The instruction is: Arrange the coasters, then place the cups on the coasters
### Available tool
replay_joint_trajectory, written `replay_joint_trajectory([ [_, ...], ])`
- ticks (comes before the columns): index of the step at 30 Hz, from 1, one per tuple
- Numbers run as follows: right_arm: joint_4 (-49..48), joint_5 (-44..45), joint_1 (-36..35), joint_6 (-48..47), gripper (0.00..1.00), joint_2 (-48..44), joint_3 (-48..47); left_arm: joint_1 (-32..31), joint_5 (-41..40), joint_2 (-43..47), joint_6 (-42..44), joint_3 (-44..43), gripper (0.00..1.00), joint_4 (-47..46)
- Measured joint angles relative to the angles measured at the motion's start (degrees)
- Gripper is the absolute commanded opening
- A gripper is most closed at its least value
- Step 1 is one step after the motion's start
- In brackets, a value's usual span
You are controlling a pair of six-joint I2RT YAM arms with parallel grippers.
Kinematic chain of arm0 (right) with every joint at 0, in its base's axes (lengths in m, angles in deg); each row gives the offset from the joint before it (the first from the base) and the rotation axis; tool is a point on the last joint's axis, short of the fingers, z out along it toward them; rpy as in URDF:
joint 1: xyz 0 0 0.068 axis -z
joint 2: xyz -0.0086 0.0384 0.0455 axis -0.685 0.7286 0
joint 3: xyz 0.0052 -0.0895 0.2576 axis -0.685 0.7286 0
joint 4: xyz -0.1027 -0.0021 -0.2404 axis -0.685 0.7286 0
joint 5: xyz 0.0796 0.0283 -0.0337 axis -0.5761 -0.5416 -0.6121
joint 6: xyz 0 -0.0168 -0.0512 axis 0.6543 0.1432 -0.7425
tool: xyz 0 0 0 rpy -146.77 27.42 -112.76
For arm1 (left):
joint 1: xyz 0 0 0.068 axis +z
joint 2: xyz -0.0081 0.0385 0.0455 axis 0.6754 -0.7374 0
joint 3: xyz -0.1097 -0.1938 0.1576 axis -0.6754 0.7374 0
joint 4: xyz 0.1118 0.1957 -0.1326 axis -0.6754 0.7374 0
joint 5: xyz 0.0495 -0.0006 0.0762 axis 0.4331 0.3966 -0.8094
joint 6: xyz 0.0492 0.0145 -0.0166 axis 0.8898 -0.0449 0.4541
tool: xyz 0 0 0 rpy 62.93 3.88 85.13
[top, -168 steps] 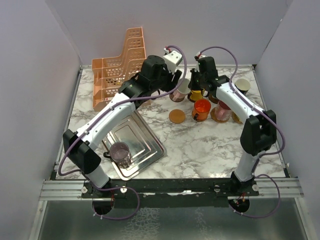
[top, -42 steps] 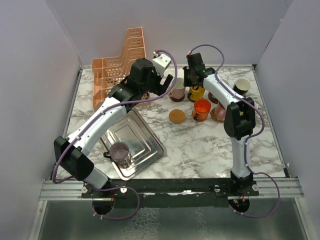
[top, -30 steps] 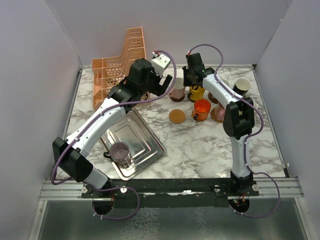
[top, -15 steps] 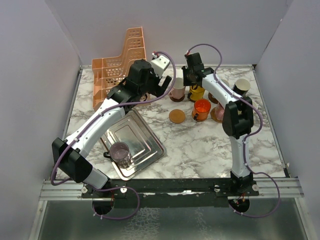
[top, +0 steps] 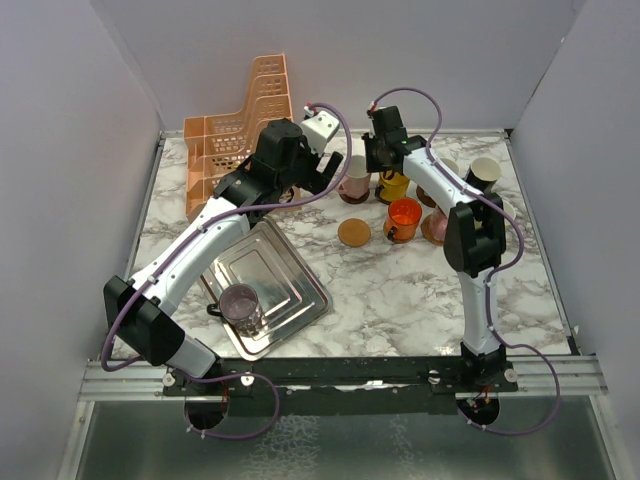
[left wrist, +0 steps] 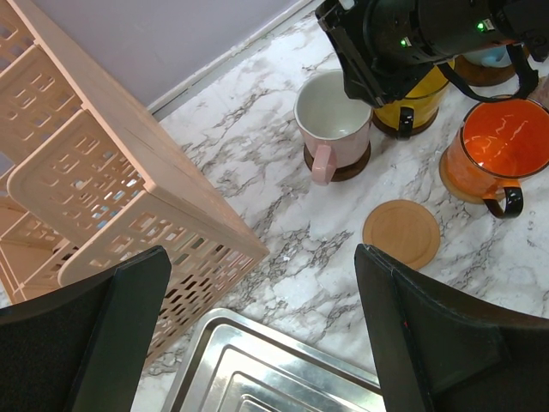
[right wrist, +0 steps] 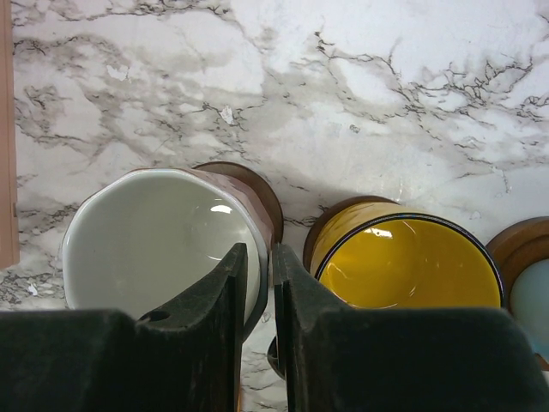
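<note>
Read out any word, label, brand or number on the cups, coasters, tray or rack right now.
No readable text in any view.
The pink cup, yellow cup, orange cup and purple cup have plain glaze with no print.
The bare wooden coaster, silver tray and peach rack are unmarked.
The green lights are lamps, not characters.

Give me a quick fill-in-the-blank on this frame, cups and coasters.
1. The grey-purple cup stands on the silver ____.
2. The pink cup sits on a dark ____.
3. The tan coaster holds no ____.
4. The left gripper is wide ____.
Missing: tray; coaster; cup; open.
</note>
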Motion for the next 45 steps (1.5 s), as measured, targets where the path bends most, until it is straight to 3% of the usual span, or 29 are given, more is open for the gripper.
replay_joint_trajectory([
  [45, -1.18, -3.15, -0.02, -11.72, 0.09, 2.03, -3.13, 0.63, 0.87, 1.05, 0.57, 1.79, 0.93, 0.0],
])
